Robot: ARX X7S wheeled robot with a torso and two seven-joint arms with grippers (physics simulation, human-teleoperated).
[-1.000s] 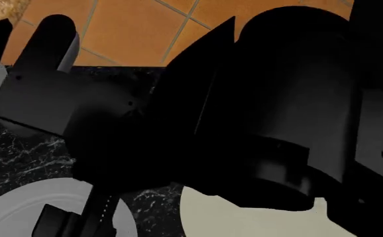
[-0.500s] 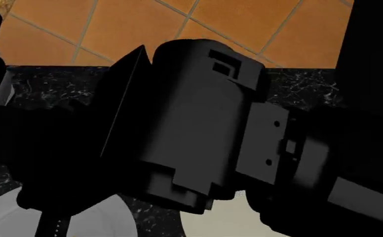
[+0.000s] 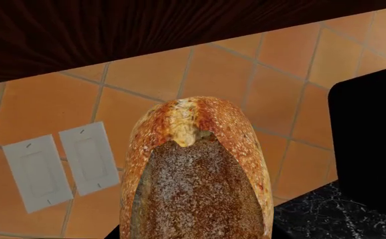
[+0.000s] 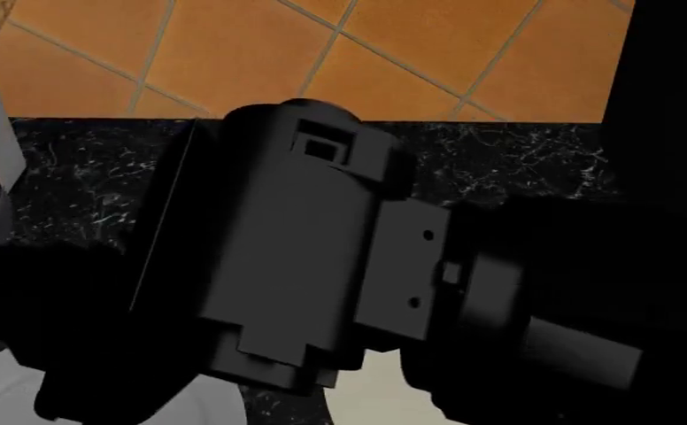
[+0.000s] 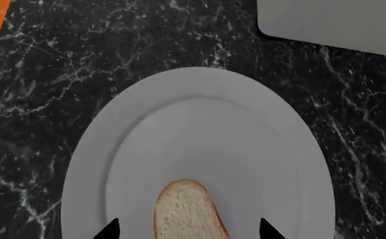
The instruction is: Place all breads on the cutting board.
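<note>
Close before the left wrist camera, the crusty loaf [image 3: 196, 174] fills the lower middle of the view, raised clear of the black marble counter [image 3: 332, 214] with orange wall tiles [image 3: 213, 74] and two white outlets [image 3: 63, 169] behind it. Its long axis runs straight away from the camera, rounded end pointing at the wall. The left gripper's fingers are out of sight, yet the loaf hanging there suggests they are clamped on its near end. It looks stiff, rough-crusted and fairly heavy, so a grip across its width should hold.

Over the head view, dark arm housing [image 4: 308, 257] hides nearly everything; only a bit of the crusty loaf shows at the top left corner.

Beneath the right wrist, the small slice [image 5: 189, 211] lies flat on a white plate [image 5: 200, 99], long axis toward the camera. The right gripper [image 5: 187, 230] straddles it, tips spread wide, holding nothing. It is probably light, soft and crumbly, best pinched gently at the crust edges. A pale slab [image 5: 339, 20] lies beyond the plate.
</note>
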